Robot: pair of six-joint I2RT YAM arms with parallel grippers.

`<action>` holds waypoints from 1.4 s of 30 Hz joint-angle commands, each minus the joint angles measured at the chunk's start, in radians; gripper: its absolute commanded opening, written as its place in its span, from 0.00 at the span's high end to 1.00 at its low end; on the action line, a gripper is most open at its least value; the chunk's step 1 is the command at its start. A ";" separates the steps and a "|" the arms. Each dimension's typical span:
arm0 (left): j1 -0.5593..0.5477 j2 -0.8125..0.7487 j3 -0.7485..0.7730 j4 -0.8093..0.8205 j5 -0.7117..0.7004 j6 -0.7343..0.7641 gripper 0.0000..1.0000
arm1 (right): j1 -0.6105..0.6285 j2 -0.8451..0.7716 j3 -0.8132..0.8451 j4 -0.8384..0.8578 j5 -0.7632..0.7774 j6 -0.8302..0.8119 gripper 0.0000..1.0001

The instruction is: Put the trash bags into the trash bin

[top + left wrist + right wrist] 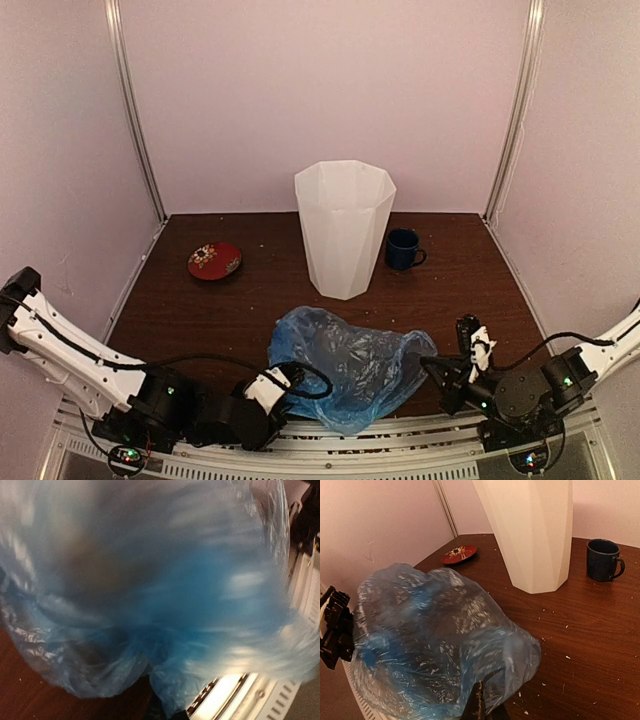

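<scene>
I count two tools: the left tool (293, 377), pressed together at the left edge of the one trash bag (350, 365), and the right tool (479, 702), pinching its right corner. The bag is crumpled, glossy light-blue film, lying lower centre on the bench (200, 310). Beyond it stand one white faceted trash bin (344, 230), one dark mug (403, 249) and one red plate (214, 260).

To me the thin light-blue plastic film bag (350, 375) looks wrinkly, glossy, translucent. Behind it, tall white faceted plastic bin (345, 230): smooth, semi-matt. Dark brown wood table (200, 310): satin, w/ crumbs. Dark blue mug (402, 248): glossy.
</scene>
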 commanded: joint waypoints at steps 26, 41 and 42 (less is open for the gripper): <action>-0.132 0.211 0.156 0.010 -0.045 -0.087 1.00 | -0.002 0.113 -0.017 0.180 -0.152 -0.077 1.00; -0.109 -0.019 0.225 -0.236 -0.424 -0.196 1.00 | 0.000 -0.182 0.069 -0.057 0.079 0.026 0.98; -0.109 -0.066 0.236 -0.285 -0.445 -0.211 1.00 | 0.001 -0.190 0.099 -0.059 0.077 -0.011 0.93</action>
